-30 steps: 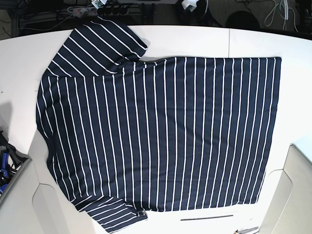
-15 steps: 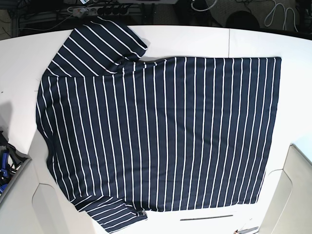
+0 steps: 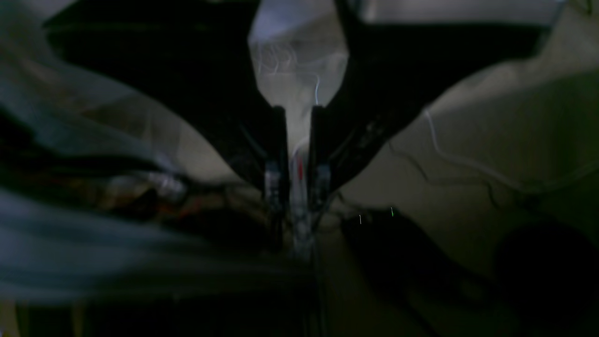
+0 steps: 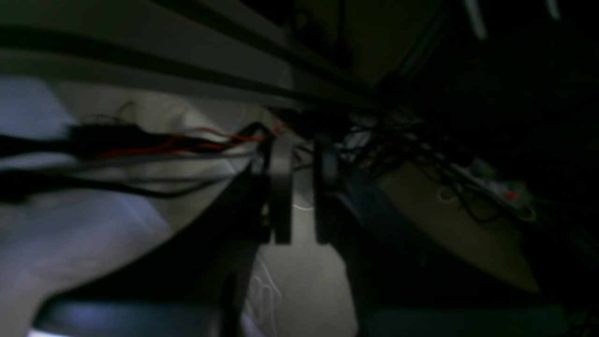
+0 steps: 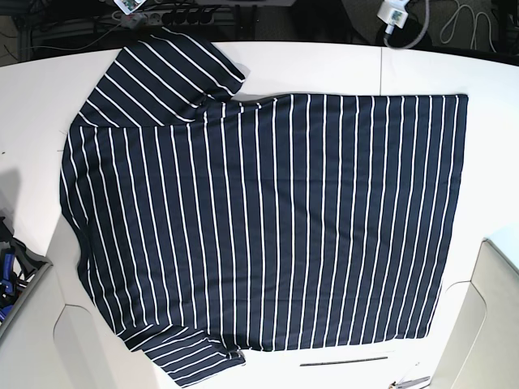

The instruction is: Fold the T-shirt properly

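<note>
- White table (image 5: 324,69) fills the base view; cables and a power strip lie along its far edge, in shadow.
- T-shirt (image 5: 268,223) lies spread flat on the table, striped side up, sleeves toward the view's left, hem toward its right. No fold visible yet, so I judge the task to be at its start.
- Neither arm shows over the cloth in the base view; both are moving apart, their tips at the view's top edge.
- Left gripper (image 3: 297,140): wrist view dark and blurred; two dark fingers stand parallel with a narrow slit between them, nothing caught there. Behind them only pale surfaces and loose wires.
- Right gripper (image 4: 302,192): same pose, fingers close together with a slim gap, empty; tangled red and black cables (image 4: 164,145) and a frame rail behind.
- Neither wrist view shows the shirt, so both grippers are well apart from it.
- Next move, as I judge it: bring both arms over the table, spread the fingers wider, and pinch one long edge of the shirt at two points for the first fold.
</note>
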Motion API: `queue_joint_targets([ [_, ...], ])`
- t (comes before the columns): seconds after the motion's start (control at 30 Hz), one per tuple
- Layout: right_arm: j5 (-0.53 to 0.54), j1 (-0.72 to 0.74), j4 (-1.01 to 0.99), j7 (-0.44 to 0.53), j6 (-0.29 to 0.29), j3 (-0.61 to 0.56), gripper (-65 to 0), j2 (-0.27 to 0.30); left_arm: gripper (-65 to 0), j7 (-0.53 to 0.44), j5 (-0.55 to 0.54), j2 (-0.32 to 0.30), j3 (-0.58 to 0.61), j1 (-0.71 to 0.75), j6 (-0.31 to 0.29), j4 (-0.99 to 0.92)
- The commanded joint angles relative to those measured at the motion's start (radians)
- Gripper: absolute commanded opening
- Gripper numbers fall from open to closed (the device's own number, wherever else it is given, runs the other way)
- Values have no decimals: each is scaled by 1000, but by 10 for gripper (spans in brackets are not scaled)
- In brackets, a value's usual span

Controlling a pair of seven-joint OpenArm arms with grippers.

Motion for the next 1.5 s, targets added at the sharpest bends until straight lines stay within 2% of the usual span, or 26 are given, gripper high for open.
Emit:
queue_joint_targets([
  [0.0, 41, -9, 39, -7, 8, 18, -576, 11, -561, 16, -16, -3, -22, 32, -17, 37],
  [0.1, 125, -9, 103, -72, 7, 55, -576, 11, -559, 31, -33, -3, -76, 58, -16, 122],
  [0.2, 203, -9, 156, -98, 7, 105, -576, 11, -554, 41, -34, -4, -134, 68, -16, 202],
  [0.37, 298, -2, 211, -98, 0, 234, -574, -17, -484, 41, -96, -29, -210, 65, -16, 290],
  [0.47, 349, 13, 211, -107, 0, 332, -492, -37, -418, 40, -128, -42, -255, 63, -16, 315],
  [0.57, 402, 41, 211, -180, -26, 417, -376, -36, -345, 40, -171, -65, -293, 60, -13, 319],
  [0.63, 420, 69, 211, -239, -53, 473, -325, -36, -300, 35, -192, -86, -314, 59, -12, 319],
  [0.7, 443, 97, 211, -291, -87, 526, -303, -35, -271, 35, -200, -106, -333, 51, -11, 319],
  [0.8, 445, 120, 210, -307, -95, 582, -302, -35, -268, 39, -199, -128, -354, 26, 8, 319],
  [0.87, 437, 122, 208, -307, -95, 594, -301, -35, -250, 39, -198, -144, -357, 6, 24, 319],
  [0.97, 426, 122, 193, -307, -95, 591, -244, -36, -212, 38, -199, -165, -357, -25, 25, 317],
  [1.03, 421, 128, 171, -305, -95, 591, -215, -36, -212, 38, -200, -178, -356, -43, 26, 315],
  [1.33, 428, 202, -6, -311, -90, 591, -213, -36, -211, 37, -249, -223, -356, -112, 29, 199],
  [1.47, 473, 219, -42, -338, -48, 591, -213, -36, -211, 37, -270, -241, -356, -176, 30, 81],
])
